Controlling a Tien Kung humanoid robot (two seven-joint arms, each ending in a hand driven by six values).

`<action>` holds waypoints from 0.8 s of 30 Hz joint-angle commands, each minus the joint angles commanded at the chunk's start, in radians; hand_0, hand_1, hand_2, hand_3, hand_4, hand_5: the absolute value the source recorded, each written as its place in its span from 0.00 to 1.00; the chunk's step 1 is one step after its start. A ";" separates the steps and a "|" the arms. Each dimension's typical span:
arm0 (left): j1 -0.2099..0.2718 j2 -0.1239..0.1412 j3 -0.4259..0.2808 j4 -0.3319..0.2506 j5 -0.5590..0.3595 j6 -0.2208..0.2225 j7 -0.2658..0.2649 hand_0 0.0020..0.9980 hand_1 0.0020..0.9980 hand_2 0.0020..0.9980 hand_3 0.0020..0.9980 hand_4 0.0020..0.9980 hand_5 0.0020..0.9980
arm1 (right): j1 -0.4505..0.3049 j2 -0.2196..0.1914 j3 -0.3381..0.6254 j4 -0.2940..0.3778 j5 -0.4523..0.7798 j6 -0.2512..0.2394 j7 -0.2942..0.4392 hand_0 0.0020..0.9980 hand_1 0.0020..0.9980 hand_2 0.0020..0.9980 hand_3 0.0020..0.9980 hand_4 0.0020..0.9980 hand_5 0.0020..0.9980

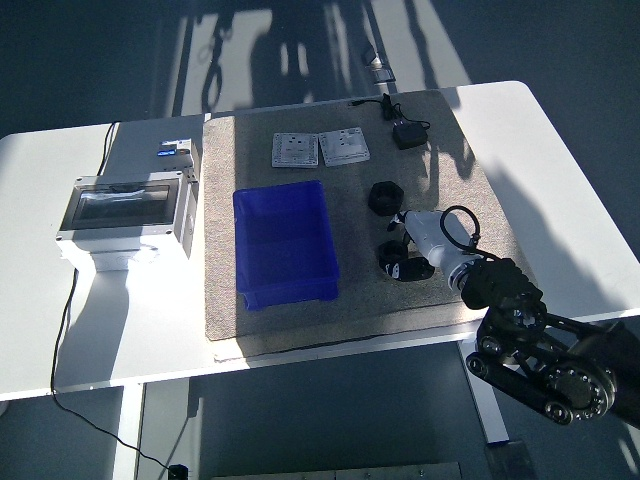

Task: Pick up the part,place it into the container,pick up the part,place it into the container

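Note:
A blue open container (285, 242) stands on the brown mat (340, 310), left of centre. Two black parts lie on the mat to its right: one farther back (383, 195) and one nearer (391, 256). My right hand (412, 244), white with a black wrist, reaches in from the lower right and sits just right of the nearer part. Its fingers (402, 219) are spread towards that part, which still rests on the mat. The container looks empty.
Two grey switch plates (320, 148) and a black adapter with its cable (408, 132) lie at the back of the mat. A grey electrical box with a clear lid (125, 212) stands on the table at the left.

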 joint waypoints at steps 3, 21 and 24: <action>0.001 -0.001 -0.003 0.000 0.001 0.004 -0.001 0.61 0.31 0.54 0.62 0.63 0.76 | 0.003 -0.001 0.000 -0.001 0.001 -0.009 0.006 0.70 0.52 0.38 0.57 0.17 0.05; 0.001 0.004 -0.015 0.000 0.021 0.012 -0.003 0.61 0.31 0.53 0.63 0.65 0.78 | 0.177 0.024 -0.043 0.042 0.170 -0.240 0.172 0.70 0.51 0.40 0.57 0.18 0.06; 0.000 0.003 -0.016 0.000 0.025 0.012 -0.002 0.61 0.31 0.53 0.63 0.65 0.78 | 0.204 0.061 -0.110 0.046 0.206 -0.250 0.228 0.70 0.51 0.40 0.57 0.18 0.06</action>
